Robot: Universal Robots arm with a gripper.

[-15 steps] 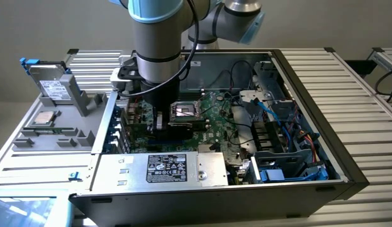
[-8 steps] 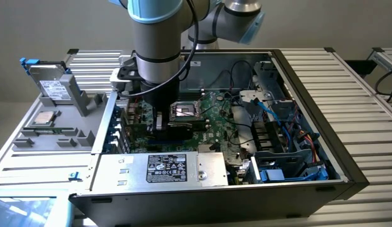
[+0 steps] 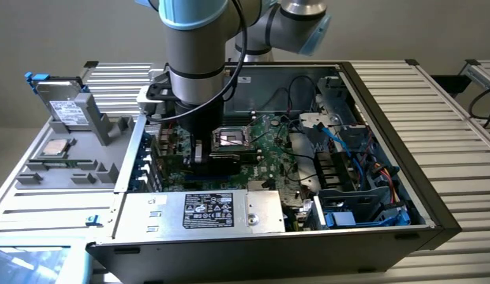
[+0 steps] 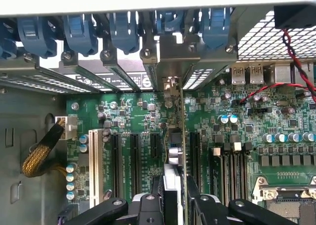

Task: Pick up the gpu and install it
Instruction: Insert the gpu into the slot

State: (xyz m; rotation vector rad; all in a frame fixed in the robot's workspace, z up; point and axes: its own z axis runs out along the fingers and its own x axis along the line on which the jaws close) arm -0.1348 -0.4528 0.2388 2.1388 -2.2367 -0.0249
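Observation:
The gpu (image 4: 174, 180) is seen edge-on in the wrist view, a thin upright card running from between my fingers toward the case's rear wall. Its silver end bracket (image 4: 170, 84) stands at the row of slot openings. My gripper (image 4: 175, 207) is shut on the card, one black finger (image 4: 148, 210) on each side. The card stands over the green motherboard (image 4: 237, 136), between two black expansion slots (image 4: 134, 161); how deep it sits I cannot tell. In the exterior view my gripper (image 3: 199, 158) is low inside the open computer case (image 3: 387, 236), beside the processor socket (image 3: 229, 139).
Blue slot clips (image 4: 79, 32) line the rear wall. The silver power supply (image 3: 221, 212) sits along the case's near edge, with blue cables (image 3: 344, 148) and drive bays on the exterior view's right. A grey tray (image 3: 79, 160) outside the case holds a white-labelled drive (image 3: 67, 109) and a processor (image 3: 55, 148).

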